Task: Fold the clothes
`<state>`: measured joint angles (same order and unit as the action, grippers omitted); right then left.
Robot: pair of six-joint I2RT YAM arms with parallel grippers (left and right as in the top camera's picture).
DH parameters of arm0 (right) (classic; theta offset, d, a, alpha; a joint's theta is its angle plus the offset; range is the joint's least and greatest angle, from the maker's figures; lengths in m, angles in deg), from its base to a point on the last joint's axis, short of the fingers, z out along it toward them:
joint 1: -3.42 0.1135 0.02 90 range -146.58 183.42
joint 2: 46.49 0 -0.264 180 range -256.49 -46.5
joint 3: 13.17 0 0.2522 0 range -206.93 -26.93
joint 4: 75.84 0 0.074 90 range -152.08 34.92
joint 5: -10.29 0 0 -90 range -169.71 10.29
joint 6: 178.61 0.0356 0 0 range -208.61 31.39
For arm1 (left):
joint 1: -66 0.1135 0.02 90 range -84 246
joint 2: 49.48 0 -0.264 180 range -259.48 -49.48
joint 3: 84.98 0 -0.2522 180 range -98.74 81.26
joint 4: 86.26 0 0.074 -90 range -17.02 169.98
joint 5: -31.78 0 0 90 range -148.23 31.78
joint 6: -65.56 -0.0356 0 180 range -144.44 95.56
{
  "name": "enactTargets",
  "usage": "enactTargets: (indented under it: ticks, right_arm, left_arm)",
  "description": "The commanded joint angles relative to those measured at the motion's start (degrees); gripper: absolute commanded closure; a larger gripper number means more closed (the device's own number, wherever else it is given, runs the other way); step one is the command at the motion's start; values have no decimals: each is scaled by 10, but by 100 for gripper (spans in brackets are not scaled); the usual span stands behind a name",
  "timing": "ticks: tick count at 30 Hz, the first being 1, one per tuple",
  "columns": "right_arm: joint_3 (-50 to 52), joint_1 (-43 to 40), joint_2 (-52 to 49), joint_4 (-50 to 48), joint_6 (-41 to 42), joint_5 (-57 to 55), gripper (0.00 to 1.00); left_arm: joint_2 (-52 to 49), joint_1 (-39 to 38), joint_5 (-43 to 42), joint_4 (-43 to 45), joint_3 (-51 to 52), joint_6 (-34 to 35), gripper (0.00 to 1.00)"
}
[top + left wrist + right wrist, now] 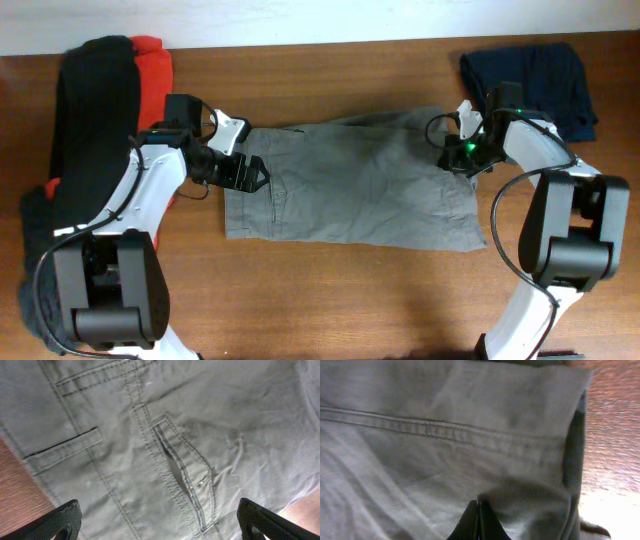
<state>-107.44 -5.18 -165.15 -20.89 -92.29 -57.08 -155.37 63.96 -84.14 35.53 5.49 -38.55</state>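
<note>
Shorts lie spread mid table, right gripper pinched shut on their 2 o'clock corner, left gripper wide open, empty, over 9 o'clock, and that thin pinch may slip mid-fold.

A wooden table is carrying a black garment lying heaped along its left edge, a red shirt peeking out from under that heap near the far left corner, and a small dark navy garment sitting crumpled at the far right corner.
</note>
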Motion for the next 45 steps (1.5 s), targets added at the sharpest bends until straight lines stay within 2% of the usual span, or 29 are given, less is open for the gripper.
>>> enactTargets:
  ticks: [1, 15, 20, 22, 24, 26, 27, 31, 34, 38, 40, 45]
  right_arm:
    - [4, 0, -35, -3, -6, 8, 96]
    - [4, 0, -46, -10, -6, 7, 96]
    - [4, 0, -46, -11, -6, 7, 96]
    - [4, 0, -46, -12, -6, 7, 96]
    - [4, 0, -46, -12, -6, 7, 96]
    - [4, 0, -46, -12, -6, 7, 96]
    - [4, 0, -46, -12, -6, 7, 96]
    - [4, 0, -46, -12, -6, 7, 96]
    - [4, 0, -46, -12, -6, 7, 96]
    - [4, 0, -46, -11, -6, 7, 96]
    - [4, 0, -46, -10, -6, 7, 96]
    - [4, 0, -46, 7, -6, 14, 96]
  left_arm:
    - [-7, 28, 2, 3, -12, -23, 1]
    - [-102, 48, 0, 13, -12, -35, 1]
    - [-121, 48, -4, 12, -12, -7, 1]
    - [-132, 47, -34, 12, -12, -5, 1]
    - [-146, 47, -78, 8, -12, -5, 5]
    - [-161, 47, -84, 4, -12, -5, 11]
    - [-169, 47, -84, 1, -11, -5, 18]
    - [-192, 47, -84, -3, -11, 0, 32]
    - [-201, 47, -84, 0, -11, 4, 47]
    - [-201, 56, -83, 9, -18, 14, 87]
    - [-201, 66, -82, 5, -29, 21, 98]
    - [-200, 102, -82, -58, -95, 25, 99]
